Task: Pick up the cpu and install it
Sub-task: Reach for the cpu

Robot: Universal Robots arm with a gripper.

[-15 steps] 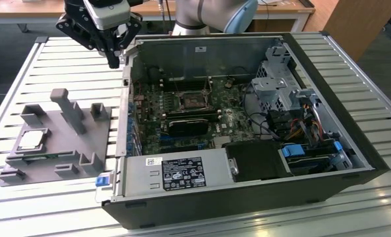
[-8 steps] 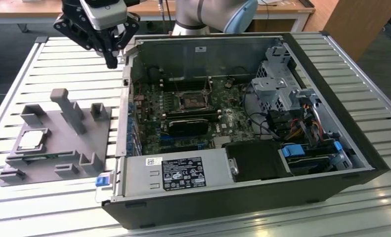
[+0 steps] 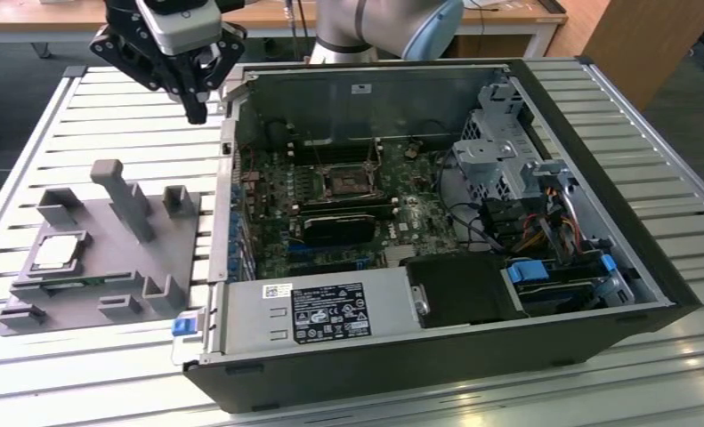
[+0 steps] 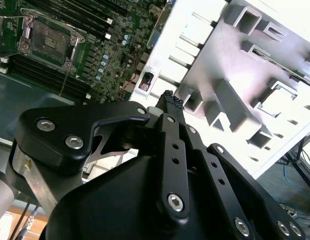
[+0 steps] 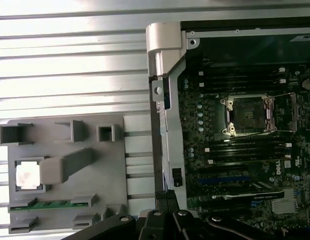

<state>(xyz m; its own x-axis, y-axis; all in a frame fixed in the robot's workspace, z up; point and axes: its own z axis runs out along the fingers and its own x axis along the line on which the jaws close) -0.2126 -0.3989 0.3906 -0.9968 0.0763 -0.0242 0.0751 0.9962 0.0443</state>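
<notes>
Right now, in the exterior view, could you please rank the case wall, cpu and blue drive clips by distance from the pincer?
1. case wall, beside the pincer.
2. cpu, on grey holder, exterior view's left.
3. blue drive clips, exterior view's right.

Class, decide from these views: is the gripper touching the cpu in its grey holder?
Apart. The exterior view shows the gripper hanging beside the computer case's corner, while the cpu lies in the grey holder, bare table slats between them.
</notes>
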